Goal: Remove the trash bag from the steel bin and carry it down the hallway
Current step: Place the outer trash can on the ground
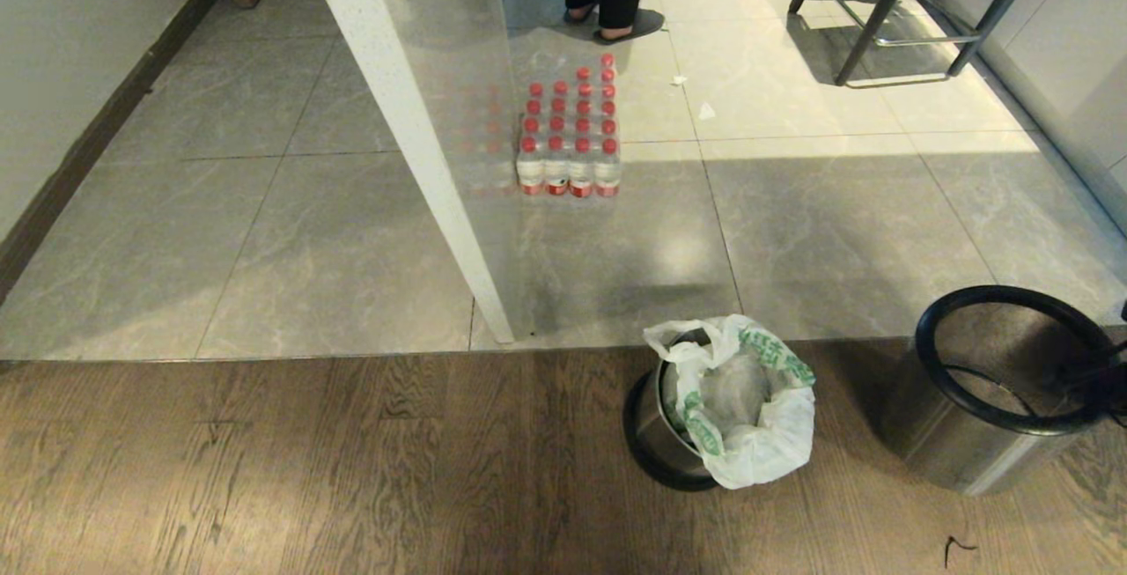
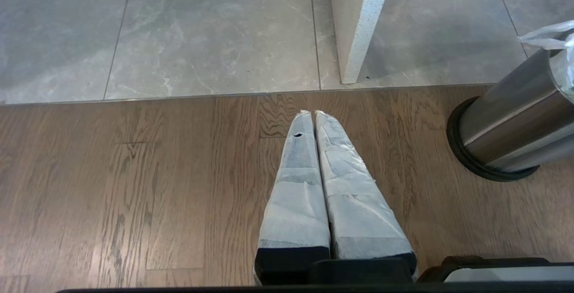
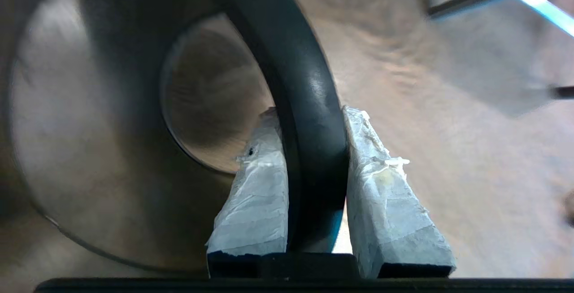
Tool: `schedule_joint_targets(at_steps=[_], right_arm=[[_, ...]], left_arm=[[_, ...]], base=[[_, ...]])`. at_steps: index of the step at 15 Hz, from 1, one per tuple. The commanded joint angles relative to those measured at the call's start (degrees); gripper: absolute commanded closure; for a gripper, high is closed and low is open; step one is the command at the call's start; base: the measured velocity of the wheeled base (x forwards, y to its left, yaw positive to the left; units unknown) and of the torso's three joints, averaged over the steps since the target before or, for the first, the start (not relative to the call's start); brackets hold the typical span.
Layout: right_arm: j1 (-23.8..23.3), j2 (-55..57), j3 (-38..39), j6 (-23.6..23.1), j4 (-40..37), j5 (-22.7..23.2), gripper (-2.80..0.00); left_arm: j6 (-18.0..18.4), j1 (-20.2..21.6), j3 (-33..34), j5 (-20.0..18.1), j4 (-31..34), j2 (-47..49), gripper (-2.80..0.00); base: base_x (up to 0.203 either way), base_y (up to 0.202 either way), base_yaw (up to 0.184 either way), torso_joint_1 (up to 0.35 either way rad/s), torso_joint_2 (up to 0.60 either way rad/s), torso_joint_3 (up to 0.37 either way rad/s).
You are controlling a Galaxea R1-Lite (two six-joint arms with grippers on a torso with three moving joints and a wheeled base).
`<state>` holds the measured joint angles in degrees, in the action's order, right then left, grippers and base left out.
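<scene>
Wood floor (image 1: 308, 469) | right end effector (image 3: 314, 149) pinching steel bin (image 1: 986, 416) rim | trash bag (image 1: 748, 408) well apart

Brushed-steel inner bucket (image 1: 656, 421) lined with thin, crinkled, see-through white plastic trash bag (image 1: 748, 408); steel outer shell (image 1: 951, 443) with glossy black ring rim (image 3: 309, 118); glossy marble-look tiles (image 1: 335, 240); matt wood-grain flooring (image 1: 308, 469).

Green print on trash bag (image 1: 744, 399) illegible; no other text readable.
</scene>
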<state>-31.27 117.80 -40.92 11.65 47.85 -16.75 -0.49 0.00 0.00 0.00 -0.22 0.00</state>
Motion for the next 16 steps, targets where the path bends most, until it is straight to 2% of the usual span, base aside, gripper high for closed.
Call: schedule_joint_targets(at_steps=[1,4,12,13,16], right_arm=[[-0.9,5.5,-2.2,0.9,1.3,1.1,0.00],[-1.0,8.2,-4.6,3.1,2.0,6.0,0.00],[-2.2,13.7,-6.7,2.8,3.0,7.3,0.00],[-2.4,14.1,-6.9,2.5,3.1,7.3,-2.80],[-2.6,13.5,-6.2,1.5,4.9,7.3,-2.80]], left_arm=[[0.0,0.0,0.0,0.0,0.0,0.0,0.00],[0.0,0.0,0.0,0.0,0.0,0.0,0.00],[0.0,0.0,0.0,0.0,0.0,0.0,0.00],[0.0,0.0,0.0,0.0,0.0,0.0,0.00],[0.0,0.0,0.0,0.0,0.0,0.0,0.00]], base=[[0.000,0.000,0.000,0.000,0.00,0.000],[0.000,0.000,0.000,0.000,0.00,0.000],[0.000,0.000,0.000,0.000,0.00,0.000],[0.000,0.000,0.000,0.000,0.00,0.000],[0.000,0.000,0.000,0.000,0.00,0.000]])
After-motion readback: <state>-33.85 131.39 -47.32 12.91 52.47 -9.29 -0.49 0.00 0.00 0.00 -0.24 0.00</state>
